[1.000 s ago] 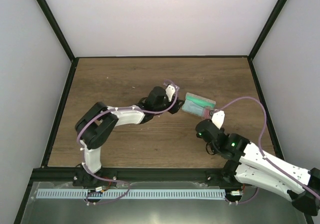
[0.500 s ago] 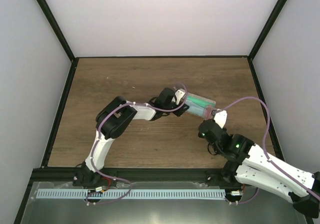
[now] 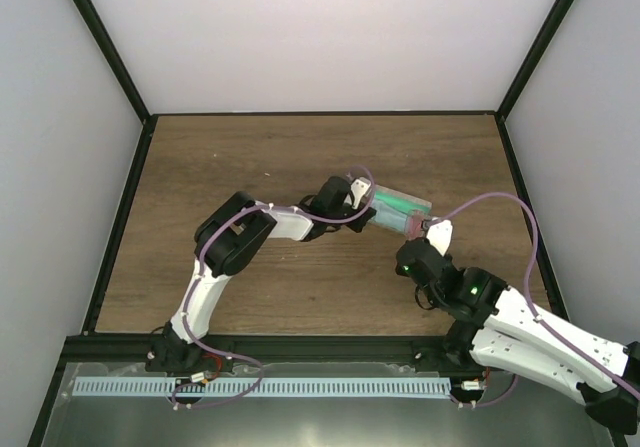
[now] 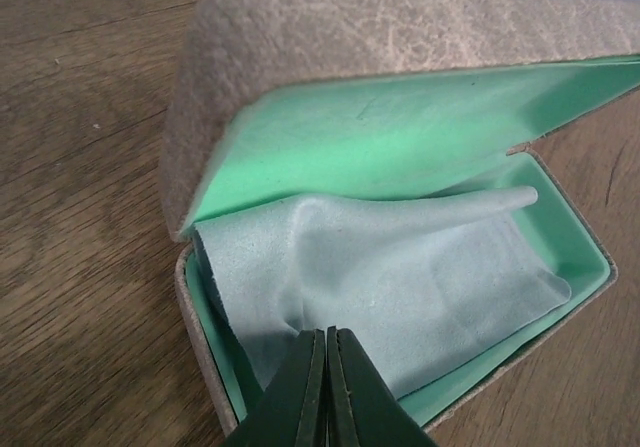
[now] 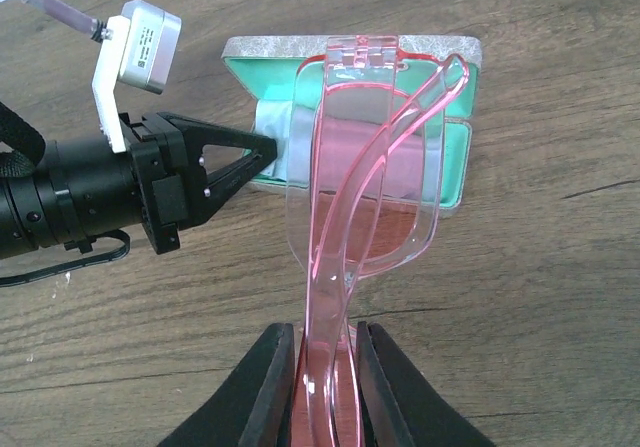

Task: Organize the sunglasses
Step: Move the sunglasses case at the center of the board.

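Observation:
The grey case (image 4: pixel 350 27) lies open on the table, its green lining showing and the pale blue cloth (image 4: pixel 400 267) bunched inside. My left gripper (image 4: pixel 327 332) is at the case's near end, shut, with the cloth puckered into its tips. From above it sits at the case's left end (image 3: pixel 368 207). My right gripper (image 5: pixel 325 332) is shut on the folded sunglasses (image 5: pixel 365 197), a translucent red pair held edge-up just in front of the case (image 5: pixel 440 42). The right wrist view also shows the left gripper (image 5: pixel 268 147) touching the cloth (image 5: pixel 275 127).
The wooden table (image 3: pixel 250 157) is framed by black rails and white walls. The case (image 3: pixel 400 207) sits right of centre between both arms. A purple cable (image 3: pixel 500 202) loops over the right arm.
My left gripper has reached right to the case's end and closed its jaws on the cloth. The right gripper keeps the sunglasses in nearly the same place.

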